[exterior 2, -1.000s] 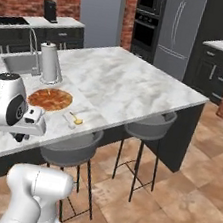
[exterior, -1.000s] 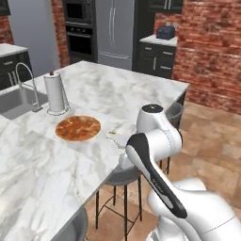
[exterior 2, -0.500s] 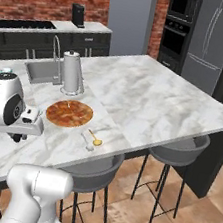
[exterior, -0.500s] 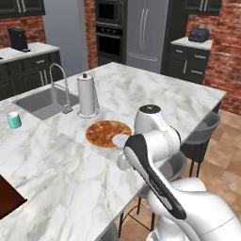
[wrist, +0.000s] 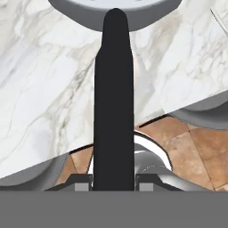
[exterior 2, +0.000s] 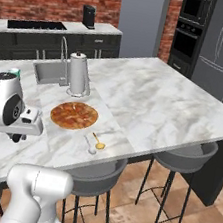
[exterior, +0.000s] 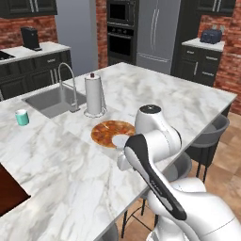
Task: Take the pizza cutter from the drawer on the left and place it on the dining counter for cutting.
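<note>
In the hand view my gripper is shut on the black handle of the pizza cutter, whose pale grey round wheel sits at the top edge. The cutter hangs over the near edge of the white marble dining counter, with brown floor below. From the left base view the pale wheel shows beside the arm, at the pizza's near rim. In the right base view the gripper hangs under the white hand at the counter's left front. The drawer is out of view.
A pizza lies on the counter before a paper towel stand and a sink. A teal mug stands at left. Small pale and yellow items lie near the edge. Grey stools line the front. A dark board sits at lower left.
The whole scene has shifted in both base views, so the base has turned to the left. The pizza and sink now sit closer. My grip on the cutter is unchanged.
</note>
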